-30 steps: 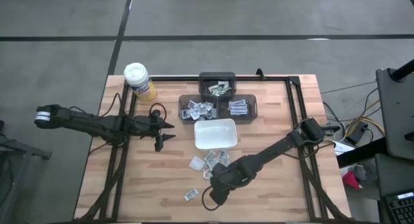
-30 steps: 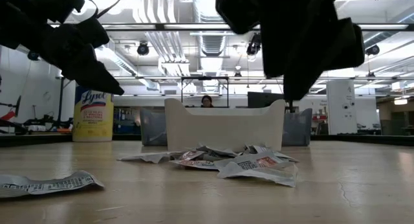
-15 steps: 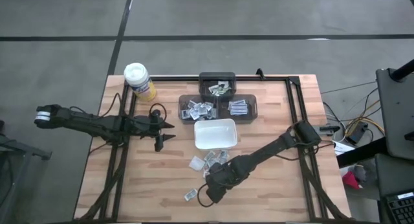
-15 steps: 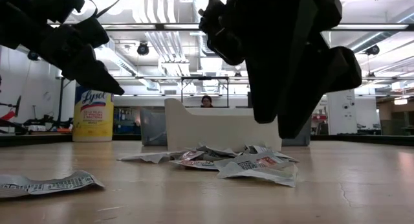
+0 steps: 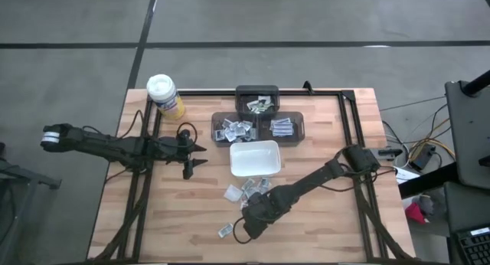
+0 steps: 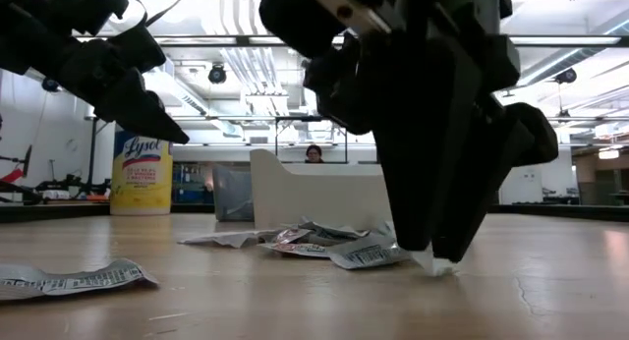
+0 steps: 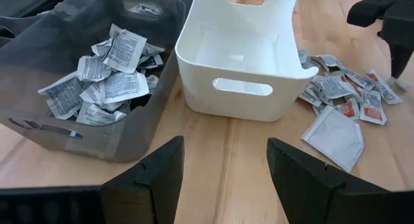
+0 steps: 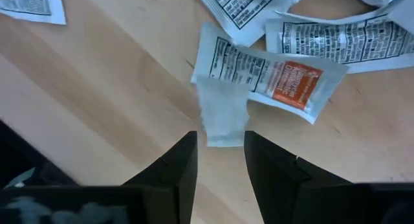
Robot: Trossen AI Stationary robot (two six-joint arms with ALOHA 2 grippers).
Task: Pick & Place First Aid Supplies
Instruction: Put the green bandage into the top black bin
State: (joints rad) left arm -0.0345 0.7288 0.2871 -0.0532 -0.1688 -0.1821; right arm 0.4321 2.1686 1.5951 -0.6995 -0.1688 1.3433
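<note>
The right gripper is down at the wooden table, near its front edge and a little left of the middle, with its two fingertips at the tabletop. The jaws stand narrowly apart, one on each side of the end of a small white packet. That packet's end lies in the gap; whether the fingers already press it cannot be told, and it lies flat on the wood. It partly overlaps a packet with an orange label, which belongs to the loose heap of first aid packets spread just in front of the white rectangular dish. One stray packet lies apart, closer to the front edge and left of the gripper.

The dish sits at the middle of the table and looks bare inside. Behind it, toward the back edge, stand dark grey bins; one of them holds many packets. A yellow Lysol canister with a white lid stands at the back left corner.

The left gripper hovers over the left half of the table, fingers spread wide and holding nothing, pointing toward the dish.
</note>
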